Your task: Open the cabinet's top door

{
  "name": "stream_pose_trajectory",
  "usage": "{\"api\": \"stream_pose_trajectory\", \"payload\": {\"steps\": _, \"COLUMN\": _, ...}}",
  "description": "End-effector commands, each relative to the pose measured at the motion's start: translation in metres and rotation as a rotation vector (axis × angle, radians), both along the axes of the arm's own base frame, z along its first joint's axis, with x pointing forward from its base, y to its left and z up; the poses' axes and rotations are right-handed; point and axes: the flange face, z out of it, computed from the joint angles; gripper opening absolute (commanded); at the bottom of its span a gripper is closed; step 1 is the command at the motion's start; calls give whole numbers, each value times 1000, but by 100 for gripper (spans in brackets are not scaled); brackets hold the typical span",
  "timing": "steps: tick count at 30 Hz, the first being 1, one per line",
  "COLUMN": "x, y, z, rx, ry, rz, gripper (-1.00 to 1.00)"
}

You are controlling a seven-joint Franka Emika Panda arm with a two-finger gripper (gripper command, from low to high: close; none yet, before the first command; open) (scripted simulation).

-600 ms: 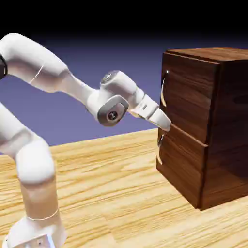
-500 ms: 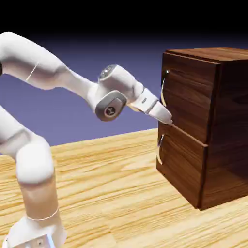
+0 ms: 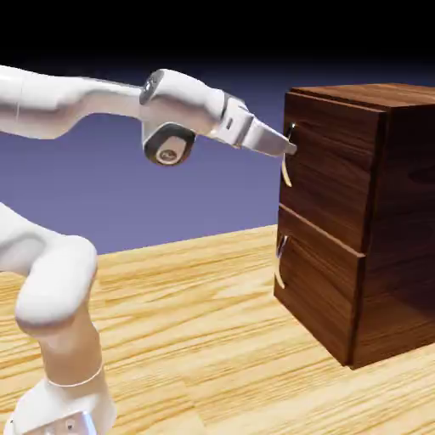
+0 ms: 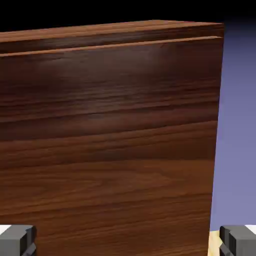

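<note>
With its fingers spread wide and grasping nothing, the white two-finger gripper (image 3: 287,147) points at the dark wood-grain top door (image 3: 327,174), whose thin curved silver handle (image 3: 286,158) runs vertically off to the left of the fingertips.

Rendered simulation: bare wood-grain table (image 3: 195,340), flat blue-violet backdrop (image 3: 204,195).

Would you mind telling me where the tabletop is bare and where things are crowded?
The wooden table lies bare between the arm's base and the cabinet, and in front of both. It is tight only up at the top door, where the open gripper sits to the right of its silver handle.
</note>
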Motion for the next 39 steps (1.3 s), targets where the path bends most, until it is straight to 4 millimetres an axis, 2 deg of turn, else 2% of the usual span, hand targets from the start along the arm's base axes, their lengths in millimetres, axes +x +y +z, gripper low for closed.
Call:
{"api": "stream_pose_trajectory", "payload": {"steps": 1, "x": -2, "y": 4, "z": 4, "rx": 1, "ry": -18, "rz": -3, "gripper": 0}}
{"api": "stream_pose_trajectory", "payload": {"steps": 6, "x": -12, "y": 26, "z": 20, "rx": 2, "ry": -104, "rz": -10, "gripper": 0}}
{"api": "stream_pose_trajectory", "payload": {"steps": 11, "x": -17, "y": 52, "z": 26, "rx": -6, "ry": -180, "rz": -10, "gripper": 0}}
{"api": "stream_pose_trajectory", "payload": {"steps": 16, "x": -16, "y": 81, "z": 21, "rx": -19, "ry": -244, "rz": -4, "gripper": 0}}
{"api": "stream_pose_trajectory", "payload": {"steps": 20, "x": -10, "y": 105, "z": 9, "rx": -34, "ry": -285, "rz": 3, "gripper": 0}}
{"api": "stream_pose_trajectory", "payload": {"steps": 24, "x": 1, "y": 127, "z": -9, "rx": -50, "ry": -317, "rz": 11, "gripper": 0}}
{"api": "stream_pose_trajectory", "payload": {"steps": 29, "x": 20, "y": 151, "z": -43, "rx": -72, "ry": -344, "rz": 20, "gripper": 0}}
{"api": "stream_pose_trajectory", "payload": {"steps": 34, "x": 45, "y": 168, "z": -86, "rx": -92, "ry": -355, "rz": 25, "gripper": 0}}
{"api": "stream_pose_trajectory", "payload": {"steps": 39, "x": 72, "y": 175, "z": -140, "rx": -109, "ry": -353, "rz": 23, "gripper": 0}}
